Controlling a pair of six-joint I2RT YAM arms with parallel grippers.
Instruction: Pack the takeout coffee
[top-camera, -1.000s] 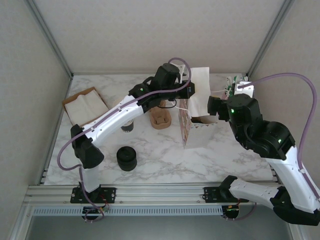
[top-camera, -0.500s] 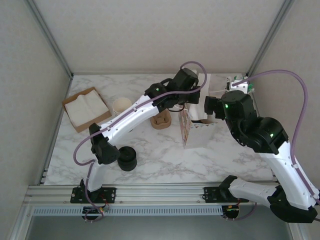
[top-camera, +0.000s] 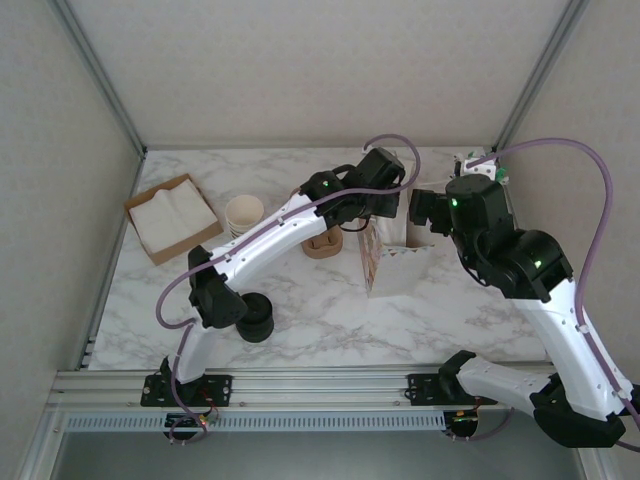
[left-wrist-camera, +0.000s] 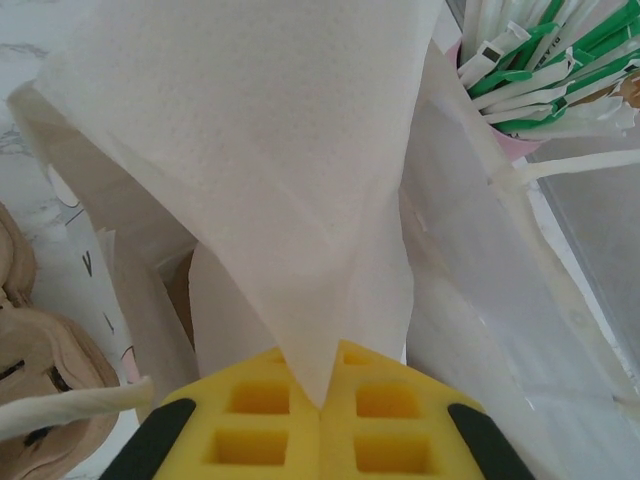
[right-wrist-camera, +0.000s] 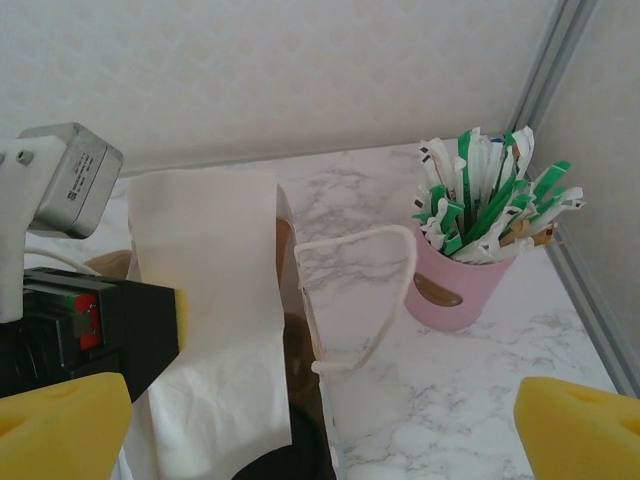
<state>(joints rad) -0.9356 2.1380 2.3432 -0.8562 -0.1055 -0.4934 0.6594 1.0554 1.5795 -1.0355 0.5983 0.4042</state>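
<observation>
The left jaws are found fully closed, their yellow pads pinching one corner of a white paper napkin, which is held at the mouth of the white paper carrier bag standing on the white marbled bench. The right jaws are seen spread wide with nothing between them, poised just beside the bag on its right and facing the napkin. In the right wrist view a dark rounded edge is noted low inside the bag's mouth. It is taken to be the black lid of the small dark-walled takeout coffee; the cup wall cannot be made out. A pink cup of green and white wrapped sticks stands at the far right corner. Recorded left of the bag are a brown moulded cup carrier, a stack of cream-rimmed paper cups, a squat black stack of lids and a brown tray of napkins.
</observation>
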